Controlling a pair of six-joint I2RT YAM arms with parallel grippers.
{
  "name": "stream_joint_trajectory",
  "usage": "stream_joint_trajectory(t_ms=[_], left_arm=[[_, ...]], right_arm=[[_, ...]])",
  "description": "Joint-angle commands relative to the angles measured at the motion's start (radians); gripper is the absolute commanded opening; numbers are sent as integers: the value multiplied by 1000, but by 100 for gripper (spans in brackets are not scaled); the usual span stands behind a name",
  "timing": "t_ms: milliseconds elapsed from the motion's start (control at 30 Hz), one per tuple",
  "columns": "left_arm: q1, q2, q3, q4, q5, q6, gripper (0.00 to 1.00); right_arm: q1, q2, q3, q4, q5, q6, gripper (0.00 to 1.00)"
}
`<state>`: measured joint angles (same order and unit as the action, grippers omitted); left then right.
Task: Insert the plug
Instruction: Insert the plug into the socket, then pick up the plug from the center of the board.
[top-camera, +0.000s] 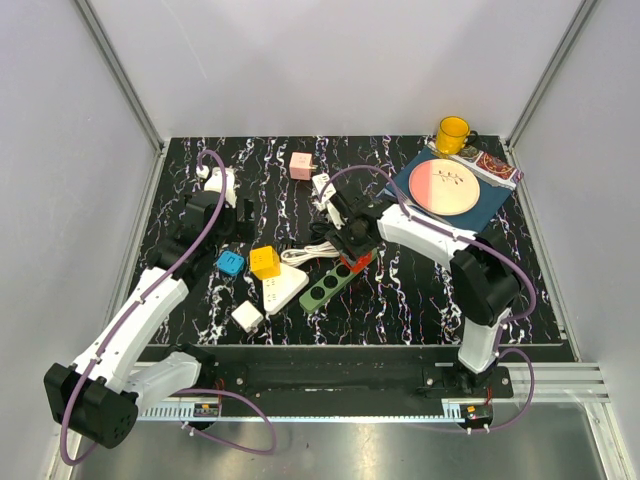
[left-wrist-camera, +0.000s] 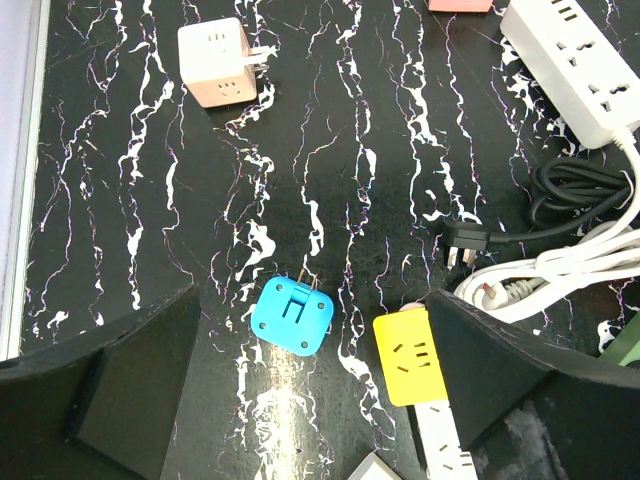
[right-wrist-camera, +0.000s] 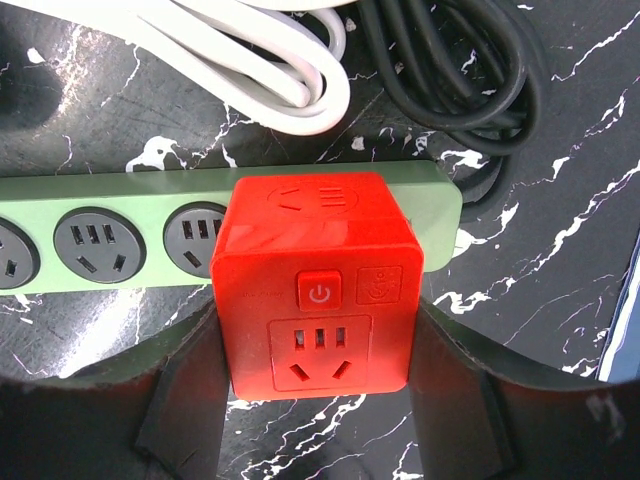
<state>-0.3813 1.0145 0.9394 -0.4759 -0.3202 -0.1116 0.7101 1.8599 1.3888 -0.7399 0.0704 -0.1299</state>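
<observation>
Your right fingers grip red cube between them, over end socket of green strip. Hold cube square, push straight in, no twisting. Left fingers wide open, empty.

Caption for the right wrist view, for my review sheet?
Right pincer grips the red cube adapter at the end socket of the green power strip, white cable looped behind.

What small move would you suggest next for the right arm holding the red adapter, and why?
Probably press the red adapter straight into the green strip: the right claw grips its sides, it covers the end socket, and seating depth is hidden.
</observation>
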Motion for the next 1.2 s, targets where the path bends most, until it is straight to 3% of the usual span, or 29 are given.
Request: stream_joint_trajectory(t_ms=[0, 100, 133, 233, 333, 367, 600, 800, 1033, 1167], left_arm=[[-2, -1, -7, 48, -20, 12, 99], [-2, -2, -8, 48, -22, 12, 99], [-2, -2, -8, 48, -23, 12, 99], [-4, -2, -10, 51, -23, 12, 99], [-2, -2, -8, 49, -25, 12, 99], [-2, -2, -8, 49, -26, 12, 99], [-2, 6, -10, 49, -34, 7, 99], [-2, 15, -8, 53, -39, -2, 99], [8, 90, 12, 56, -25, -20, 99], [16, 192, 102, 59, 23, -68, 99]], right_arm=[[22, 133, -31, -82, 22, 26, 1], [20, 90, 25, -82, -9, 32, 17], [22, 82, 38, -85, -15, 32, 30], [20, 42, 96, -96, -20, 41, 53], [20, -4, 154, -96, 3, 55, 64], [19, -27, 182, -96, 12, 59, 74], [19, -151, 256, -95, 17, 95, 98], [14, -278, 161, -81, 104, 153, 100], [-92, -568, -202, 184, 85, 297, 100], [-115, -706, -385, 353, 81, 315, 100]])
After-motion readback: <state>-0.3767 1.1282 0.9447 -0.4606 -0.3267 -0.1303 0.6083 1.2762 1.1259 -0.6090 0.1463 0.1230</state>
